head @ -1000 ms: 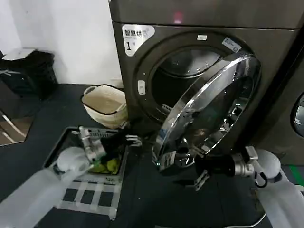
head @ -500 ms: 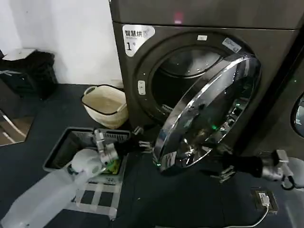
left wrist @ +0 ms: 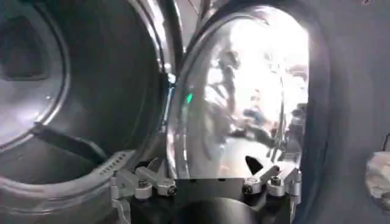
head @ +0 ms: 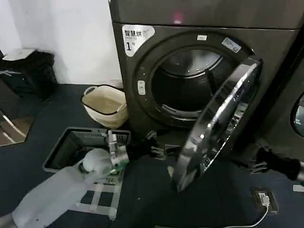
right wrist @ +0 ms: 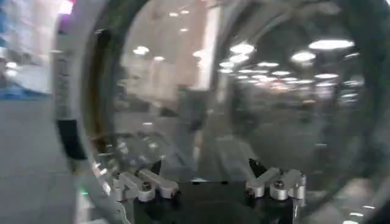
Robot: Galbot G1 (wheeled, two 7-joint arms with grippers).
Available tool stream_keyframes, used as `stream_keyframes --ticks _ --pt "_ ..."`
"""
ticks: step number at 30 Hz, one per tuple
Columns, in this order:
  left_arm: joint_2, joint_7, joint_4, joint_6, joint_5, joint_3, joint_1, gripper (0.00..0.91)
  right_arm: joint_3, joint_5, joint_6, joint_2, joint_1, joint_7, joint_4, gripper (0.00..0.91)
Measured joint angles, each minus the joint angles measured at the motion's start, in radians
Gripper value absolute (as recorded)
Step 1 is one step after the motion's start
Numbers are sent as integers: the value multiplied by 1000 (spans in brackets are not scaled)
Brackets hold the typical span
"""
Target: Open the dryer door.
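Observation:
The dryer (head: 142,61), dark grey-brown with a white "1" label (head: 135,38), shows its round drum opening (head: 185,83) uncovered. The dryer door (head: 218,118) stands swung out on its right hinge, chrome rim nearly edge-on. My left gripper (head: 160,151) is open just left of the door's lower edge, not touching it. In the left wrist view the left gripper (left wrist: 204,169) is open and empty before the door's glass (left wrist: 244,109). My right gripper (head: 259,159) hovers low behind the door on the right. The right gripper (right wrist: 206,167) is open, facing the domed glass (right wrist: 244,91).
A cream basket (head: 104,102) and a grey crate (head: 71,142) sit on the dark floor left of the dryer. A neighbouring machine (head: 297,114) is at the right edge. A floor socket with a cable (head: 263,197) lies near the right arm.
The door has swung much farther open, toward the right. My left gripper has moved right after its lower edge. My right gripper has drawn back to the right, behind the door.

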Motion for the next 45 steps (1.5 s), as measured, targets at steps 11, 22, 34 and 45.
stream_keyframes --ticks 11,22,34,45 --pt "-38 16 6 1 3 91 -70 907 295 -40 -5 45 -72 106 29 907" --pt "-94 19 21 0 2 176 -148 907 549 118 -110 72 -123 446 44 907" --pt "-169 15 31 3 -5 245 -225 907 653 147 -52 79 -150 928 83 907" --pt "-242 4 50 -5 -31 324 -294 907 779 54 -108 48 -186 1203 71 907"
